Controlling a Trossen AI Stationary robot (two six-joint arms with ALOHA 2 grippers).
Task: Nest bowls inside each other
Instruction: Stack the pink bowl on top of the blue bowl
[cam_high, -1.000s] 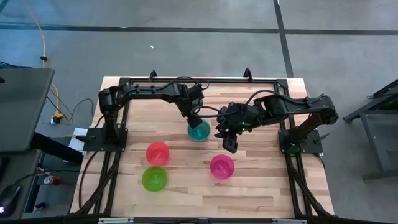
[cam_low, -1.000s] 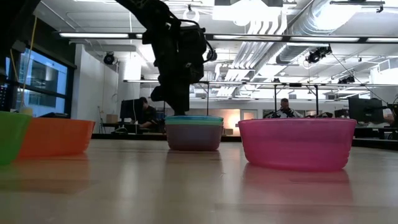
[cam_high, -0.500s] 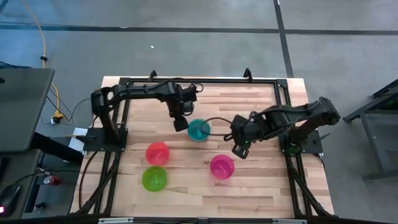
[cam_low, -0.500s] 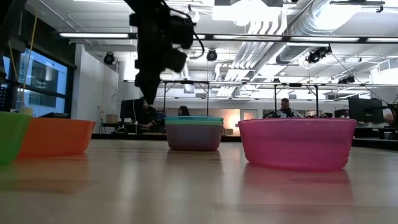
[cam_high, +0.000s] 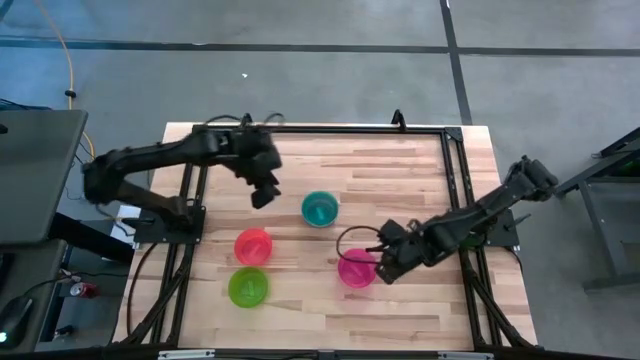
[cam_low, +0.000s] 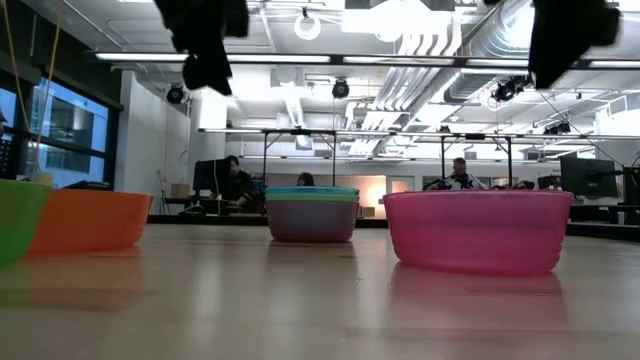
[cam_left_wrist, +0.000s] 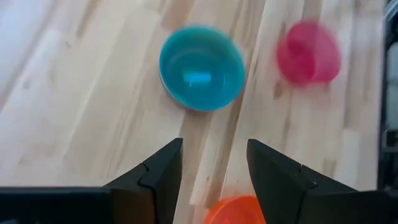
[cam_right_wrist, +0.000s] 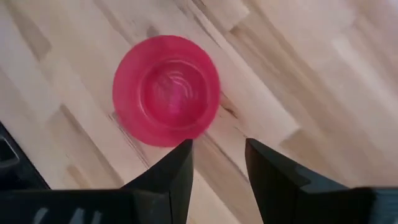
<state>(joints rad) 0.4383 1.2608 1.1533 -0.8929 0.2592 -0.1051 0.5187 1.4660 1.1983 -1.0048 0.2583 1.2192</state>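
A stack of nested bowls (cam_high: 320, 208), blue on top and purple at the bottom (cam_low: 312, 213), stands at the table's middle. An orange bowl (cam_high: 253, 246), a green bowl (cam_high: 248, 287) and a pink bowl (cam_high: 357, 268) stand singly on their bases nearer the front. My left gripper (cam_high: 262, 190) hangs open and empty above the table, left of the stack (cam_left_wrist: 201, 67). My right gripper (cam_high: 385, 268) is open and empty, raised just right of the pink bowl (cam_right_wrist: 166, 90).
The black frame rails (cam_high: 330, 130) run along the table's far and side edges. Bare wood (cam_high: 420, 180) lies between the stack and the right arm's base. In the low view, people sit at desks (cam_low: 460, 178) in the room behind.
My left gripper has gone from beside the stack toward the table's left edge and up, clear of it. My right gripper has gone from right of the stack toward the near edge, to the pink bowl. The bowls have stayed in place.
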